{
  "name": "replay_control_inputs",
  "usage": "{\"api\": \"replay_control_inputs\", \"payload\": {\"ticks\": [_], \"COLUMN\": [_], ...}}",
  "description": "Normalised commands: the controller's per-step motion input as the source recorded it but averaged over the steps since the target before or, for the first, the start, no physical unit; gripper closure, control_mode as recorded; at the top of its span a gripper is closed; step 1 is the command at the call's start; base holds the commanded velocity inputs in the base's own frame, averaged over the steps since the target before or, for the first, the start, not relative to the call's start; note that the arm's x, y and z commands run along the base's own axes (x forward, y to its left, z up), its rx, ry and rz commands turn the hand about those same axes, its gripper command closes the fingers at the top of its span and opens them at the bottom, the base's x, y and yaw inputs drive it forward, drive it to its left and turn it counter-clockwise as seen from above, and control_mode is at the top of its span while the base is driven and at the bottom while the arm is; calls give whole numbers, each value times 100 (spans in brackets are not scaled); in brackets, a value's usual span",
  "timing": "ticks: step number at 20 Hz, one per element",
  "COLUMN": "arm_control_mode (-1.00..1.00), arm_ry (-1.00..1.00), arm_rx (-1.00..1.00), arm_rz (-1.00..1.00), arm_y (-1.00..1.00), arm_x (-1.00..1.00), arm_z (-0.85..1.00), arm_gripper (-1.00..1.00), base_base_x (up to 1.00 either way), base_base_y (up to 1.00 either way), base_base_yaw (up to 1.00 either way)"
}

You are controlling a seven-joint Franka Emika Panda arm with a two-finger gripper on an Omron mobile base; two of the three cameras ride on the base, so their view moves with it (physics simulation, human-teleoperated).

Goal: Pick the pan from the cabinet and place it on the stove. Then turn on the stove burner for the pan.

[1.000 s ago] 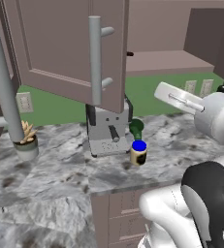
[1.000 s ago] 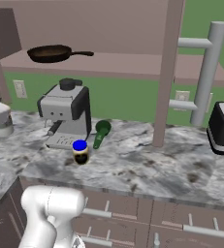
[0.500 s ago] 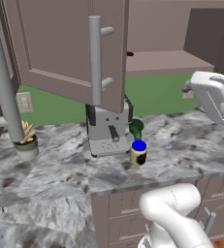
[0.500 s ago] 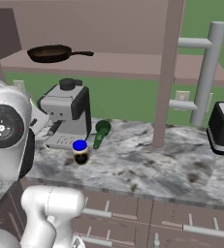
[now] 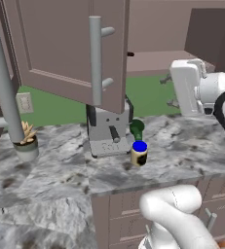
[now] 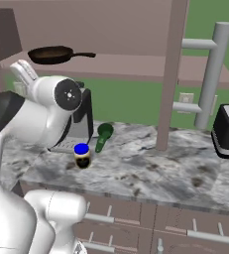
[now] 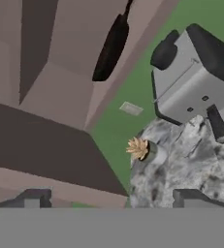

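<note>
Pan sits on the open cabinet shelf, toward the shelf's left end, handle pointing right along the shelf; in the hand view the pan shows edge-on as a dark disc inside the cabinet; nothing touches it.

Gripper is released, jaws spread wide, nothing between the tips; it hangs in the air, apart from the pan, looking toward the cabinet underside and the countertop.

Cabinet doors stand open; in the left base view the open door with its grey bar handle hangs over the counter and covers the left part of the shelf; in the right base view another door, seen edge-on, with bar handle, stands right of the pan.

Below the shelf on the marble countertop: espresso machine against the back wall; green scoop-like utensil just beside it on the right; blue-lidded jar near the front edge, ahead of the machine; small potted plant toward the left end; toaster at the right end.

Arm's upper link covers most of the espresso machine in the right base view; wall outlet on the green backsplash.
</note>
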Motion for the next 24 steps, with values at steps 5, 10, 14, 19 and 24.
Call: {"api": "replay_control_inputs", "payload": {"ticks": [5,10,14,19,24], "arm_control_mode": [-100,-100,-100,-100,-100], "arm_ry": [20,18,15,13,9], "arm_rx": [12,10,5,0,0], "arm_rz": [15,15,8,9,15], "arm_y": [47,47,69,80,81], "arm_x": [72,59,34,4,-29], "arm_z": [-24,-19,-9,-10,-6], "arm_gripper": [-100,-100,-100,-100,-100], "base_base_x": [0,0,0,0,0], "base_base_y": [0,0,0,0,0], "base_base_yaw": [0,0,0,0,0]}}
